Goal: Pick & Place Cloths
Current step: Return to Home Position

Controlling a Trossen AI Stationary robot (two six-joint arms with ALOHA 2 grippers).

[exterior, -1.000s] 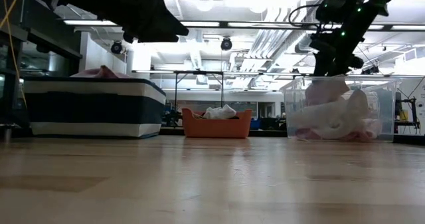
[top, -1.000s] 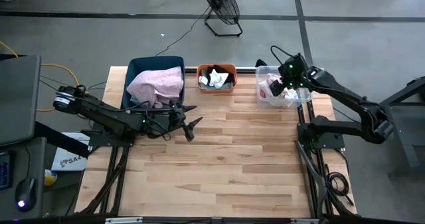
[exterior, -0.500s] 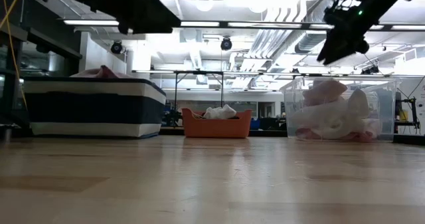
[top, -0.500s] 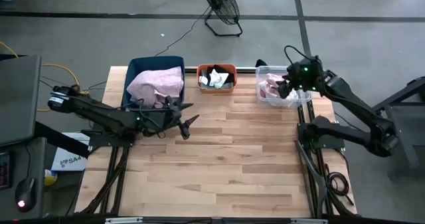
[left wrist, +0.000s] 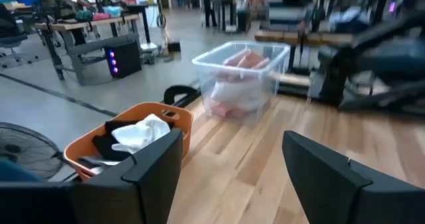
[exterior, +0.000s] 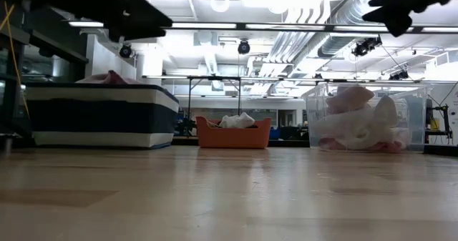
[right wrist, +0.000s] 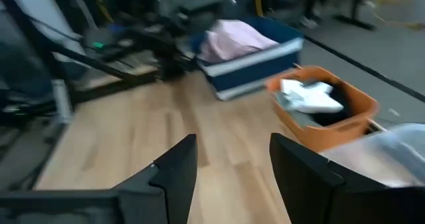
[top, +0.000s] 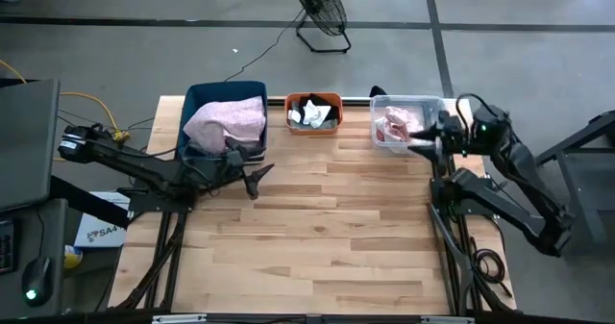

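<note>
The cloths lie in three bins along the far edge. A pink cloth is heaped in the blue bin. White and black cloths fill the orange bin. Pink and white cloths lie in the clear bin. My left gripper hovers open, just near of the blue bin's near right corner, with nothing between its fingers. My right gripper is open and holds nothing, high above the clear bin's near right corner, pointing toward the table's left.
Bare wooden tabletop stretches from the bins to the near edge. A floor fan stands beyond the far edge. The right arm's base stands at the right edge, the left arm's base at the left.
My right gripper has risen from the clear bin, drawn back toward the table's right edge and tipped from pointing down to nearly level. My left gripper has drawn back a little toward the table's left edge, staying level. The cloths lie as before.
</note>
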